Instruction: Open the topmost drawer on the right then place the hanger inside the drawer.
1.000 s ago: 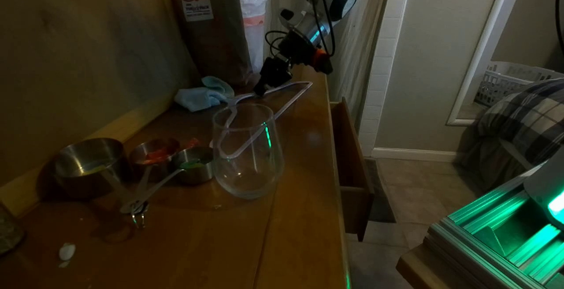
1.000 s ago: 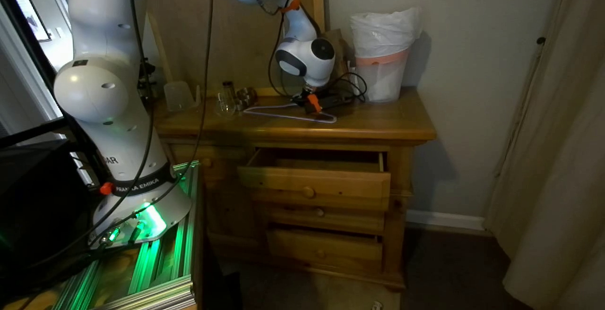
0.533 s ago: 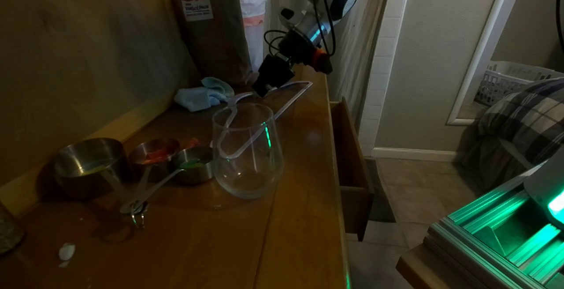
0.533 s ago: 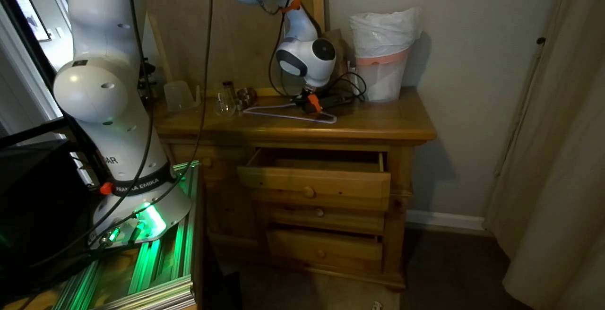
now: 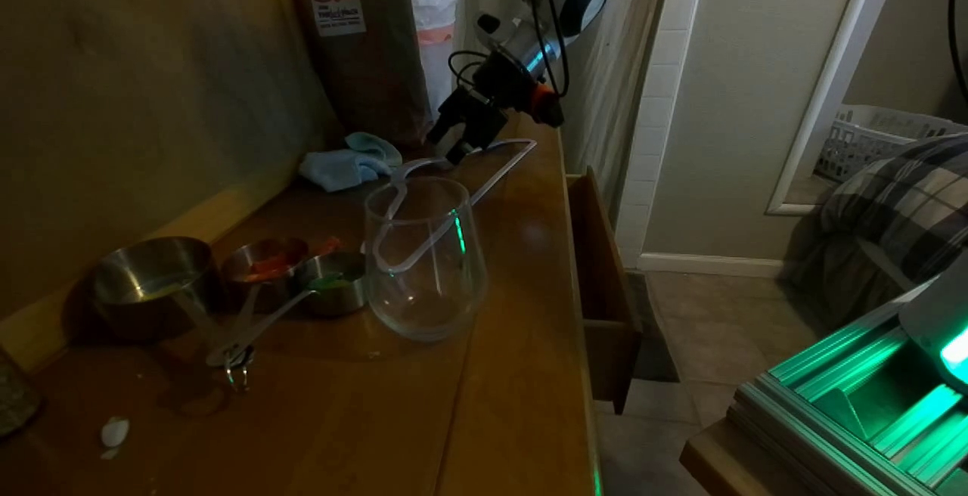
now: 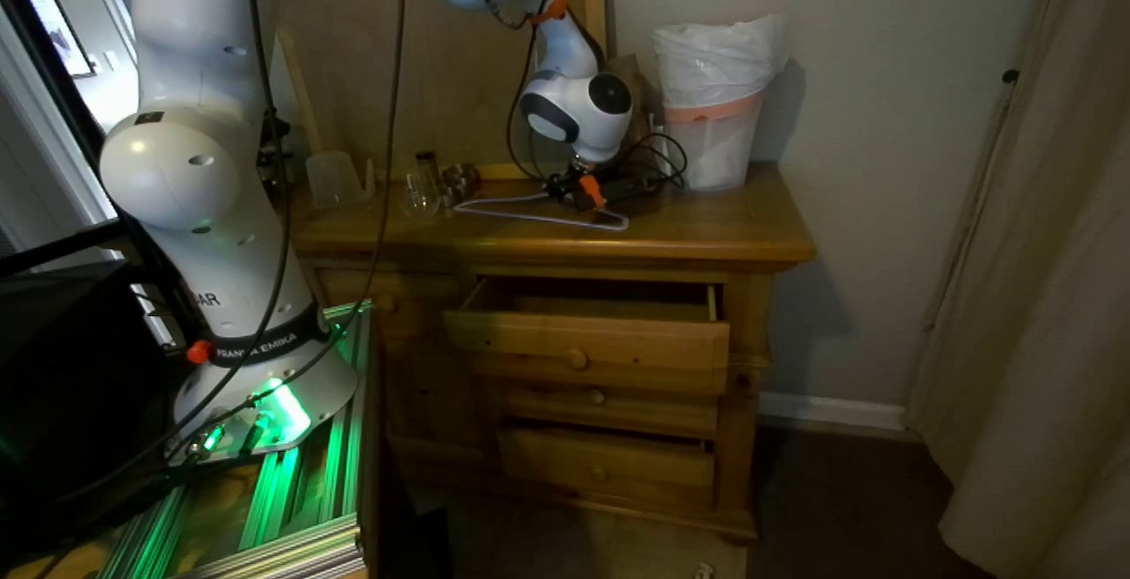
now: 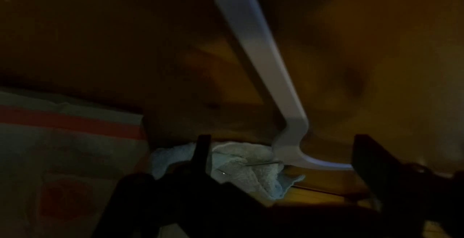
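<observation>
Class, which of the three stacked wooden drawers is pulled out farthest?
The topmost brown wooden drawer: it juts out beyond both the wooden middle drawer and wooden bottom drawer.

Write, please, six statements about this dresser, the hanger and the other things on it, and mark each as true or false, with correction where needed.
1. The topmost right drawer stands open. True.
2. The hanger lies inside that drawer. False: it lies on the dresser top.
3. The fingers are shut tight. False: they stand apart.
4. The lined wastebasket stands on the dresser top. True.
5. The stemless glass stands upright. True.
6. The light-blue cloth is inside that glass. False: it lies near the paper bag.
</observation>
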You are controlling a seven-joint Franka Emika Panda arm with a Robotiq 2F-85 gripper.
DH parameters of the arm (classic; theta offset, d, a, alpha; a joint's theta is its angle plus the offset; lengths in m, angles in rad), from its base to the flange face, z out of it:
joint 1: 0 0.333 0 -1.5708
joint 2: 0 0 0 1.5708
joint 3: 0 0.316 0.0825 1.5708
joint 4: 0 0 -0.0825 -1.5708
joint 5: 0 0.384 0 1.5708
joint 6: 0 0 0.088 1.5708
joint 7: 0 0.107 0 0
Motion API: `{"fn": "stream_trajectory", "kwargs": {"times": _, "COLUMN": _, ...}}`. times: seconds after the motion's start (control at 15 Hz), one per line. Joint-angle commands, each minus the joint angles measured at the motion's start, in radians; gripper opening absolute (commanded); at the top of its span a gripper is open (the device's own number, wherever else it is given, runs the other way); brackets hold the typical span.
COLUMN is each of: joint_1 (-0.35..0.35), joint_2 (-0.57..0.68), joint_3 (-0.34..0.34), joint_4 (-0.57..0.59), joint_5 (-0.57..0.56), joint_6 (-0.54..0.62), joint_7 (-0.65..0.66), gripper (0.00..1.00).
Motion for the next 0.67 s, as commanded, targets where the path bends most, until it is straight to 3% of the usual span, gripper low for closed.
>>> {"fn": "stream_trajectory", "kwargs": {"times": 0.0, "joint_1": -0.002, "joint_2": 0.050, "joint_3": -0.004, "joint_4": 0.052, "joint_5": 0.029, "joint_6": -0.008, "joint_7": -0.028, "gripper": 0.85}}
{"fn": "stream_trajectory", "kwargs": {"times": 0.6, "joint_1": -0.004, "joint_2": 0.083, "joint_3": -0.012, "joint_4": 0.079, "joint_5": 0.020, "joint_6": -0.025, "joint_7": -0.011, "gripper": 0.19}}
